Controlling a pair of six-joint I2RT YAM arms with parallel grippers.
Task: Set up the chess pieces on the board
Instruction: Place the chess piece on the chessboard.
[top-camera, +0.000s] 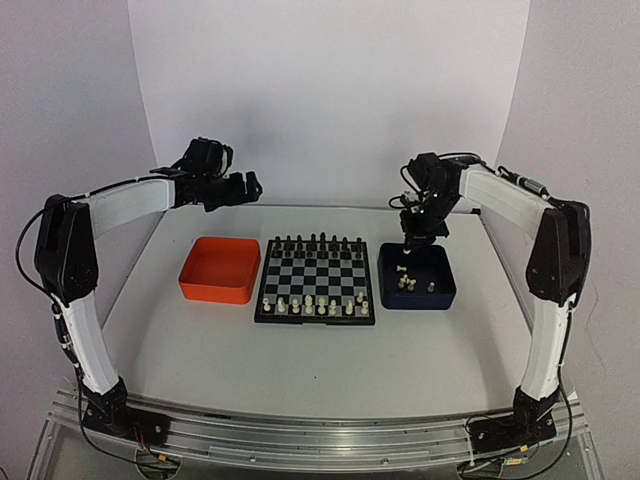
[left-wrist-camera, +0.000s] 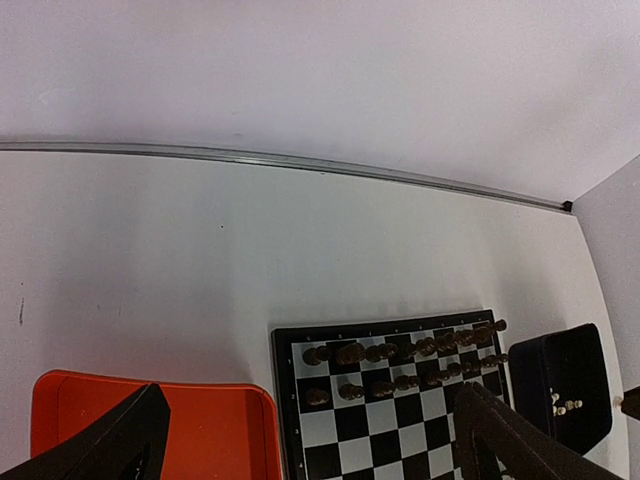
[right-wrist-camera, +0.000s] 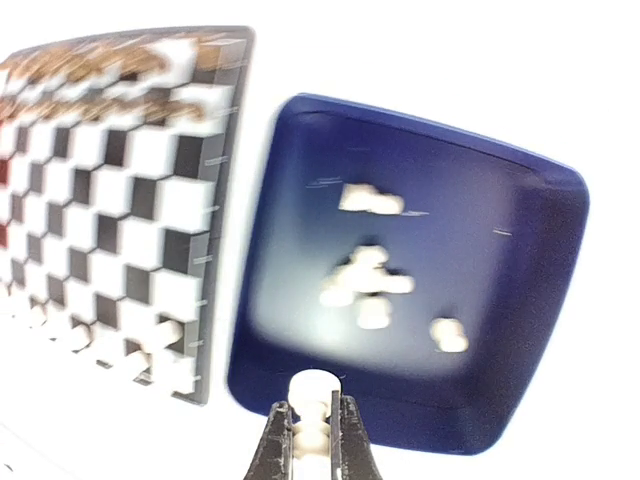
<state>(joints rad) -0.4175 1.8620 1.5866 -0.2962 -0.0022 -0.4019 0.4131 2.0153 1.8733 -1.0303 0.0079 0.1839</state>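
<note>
The board (top-camera: 318, 272) lies in the middle of the table (top-camera: 300, 360), with the orange tray (top-camera: 215, 292) just beside its left edge and the dark blue tray (top-camera: 418, 302) just beside its right edge. The black pieces (top-camera: 315, 243) fill the board's two far rows, and some of the cream-white chess pieces (top-camera: 310, 303) stand on its two near rows with gaps among them. More of the white ones lie as loose pieces (right-wrist-camera: 370, 285) in the tray to the board's right. The right gripper (right-wrist-camera: 311, 450) hangs over that tray's far wall, just right of the board's far-right corner. Its fingers are pinched on a held piece (right-wrist-camera: 314, 392), cream-white, whose rounded base shows below the tips. The wrist view is too blurred to tell which kind it is. The left gripper (top-camera: 235, 190) is raised beyond the board's far-left corner, behind the orange tray. Its fingers (left-wrist-camera: 120, 445) stand wide apart with nothing between them.
</note>
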